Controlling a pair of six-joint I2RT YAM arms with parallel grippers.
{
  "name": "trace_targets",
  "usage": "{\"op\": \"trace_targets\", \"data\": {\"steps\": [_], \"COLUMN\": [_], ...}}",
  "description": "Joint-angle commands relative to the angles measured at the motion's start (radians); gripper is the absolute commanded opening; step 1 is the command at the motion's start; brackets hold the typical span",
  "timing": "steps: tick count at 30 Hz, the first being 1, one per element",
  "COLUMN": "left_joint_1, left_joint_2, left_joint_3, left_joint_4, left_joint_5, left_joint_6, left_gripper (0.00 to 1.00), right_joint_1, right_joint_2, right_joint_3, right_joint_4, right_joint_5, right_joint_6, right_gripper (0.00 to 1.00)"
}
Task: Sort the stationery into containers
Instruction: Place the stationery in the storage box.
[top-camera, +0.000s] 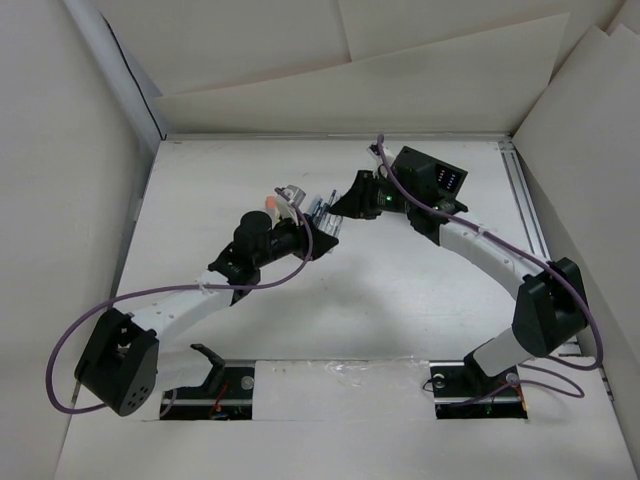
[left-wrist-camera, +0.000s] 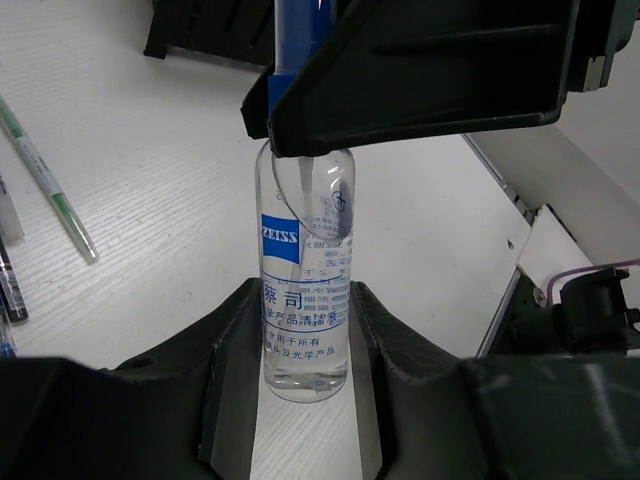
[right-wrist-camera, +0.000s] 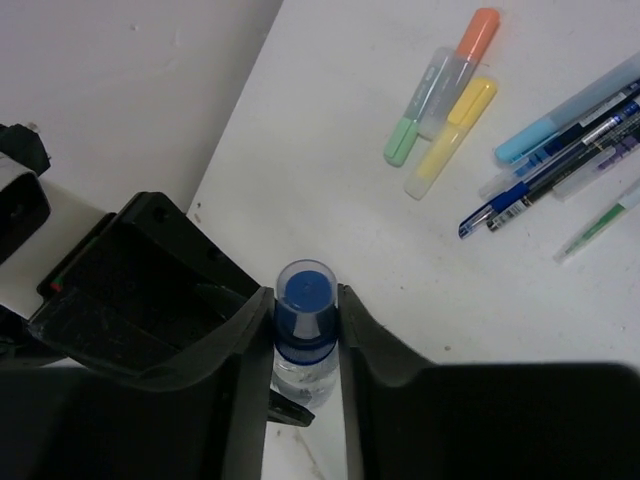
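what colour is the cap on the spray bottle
Blue; the spray bottle cap shows best in the right wrist view.

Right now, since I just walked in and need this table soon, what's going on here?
Both arms have hold of one clear, blue-capped spray bottle. The left gripper clamps its lower body, and the right gripper appears closed around its top. The highlighters and pens lie loose on the table, not yet sorted.
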Motion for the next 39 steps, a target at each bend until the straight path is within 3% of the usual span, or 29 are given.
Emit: {"op": "trace_targets", "data": {"steps": [1, 2, 6, 8, 9, 12, 13, 17, 23, 30, 39], "left_joint_1": [0.000, 0.000, 0.000, 0.000, 0.000, 0.000, 0.000, 0.000, 0.000, 0.000, 0.000], "left_joint_2": [-0.010, -0.010, 0.010, 0.019, 0.019, 0.019, 0.019, -0.021, -0.085, -0.047, -0.005], "left_joint_3": [0.004, 0.004, 0.004, 0.004, 0.004, 0.004, 0.004, 0.004, -0.041, -0.016, -0.007], "left_joint_4": [0.102, 0.102, 0.122, 0.122, 0.131, 0.131, 0.131, 0.131, 0.131, -0.122, -0.263], "left_joint_5": [0.033, 0.033, 0.033, 0.033, 0.033, 0.011, -0.012, -0.067, -0.203, -0.537, -0.772], "left_joint_6": [0.012, 0.012, 0.001, -0.008, -0.017, -0.027, -0.027, -0.036, -0.094, -0.185, -0.263], "left_gripper": [0.00, 0.00, 0.06, 0.17, 0.32, 0.51, 0.62, 0.73, 0.75, 0.67, 0.61], "right_joint_1": [0.011, 0.011, 0.011, 0.011, 0.011, -0.016, -0.027, -0.131, -0.277, -0.343, -0.343], "right_joint_2": [-0.001, -0.001, -0.022, -0.035, -0.045, -0.055, -0.055, -0.046, -0.010, 0.100, 0.270], "right_joint_3": [0.047, 0.038, 0.038, 0.038, 0.038, 0.038, 0.038, 0.061, 0.134, 0.254, 0.400], "right_joint_4": [0.058, 0.058, 0.058, 0.058, 0.058, 0.058, 0.058, 0.058, 0.058, 0.067, 0.076], "right_joint_5": [-0.004, -0.004, 0.047, 0.082, 0.096, 0.145, 0.156, 0.198, 0.361, 0.801, 0.975], "right_joint_6": [-0.011, -0.011, -0.011, -0.011, -0.011, -0.002, -0.002, 0.007, 0.017, -0.003, -0.092], "right_gripper": [0.31, 0.23, 0.09, 0.06, 0.05, 0.03, 0.03, 0.02, 0.02, 0.01, 0.00]}}
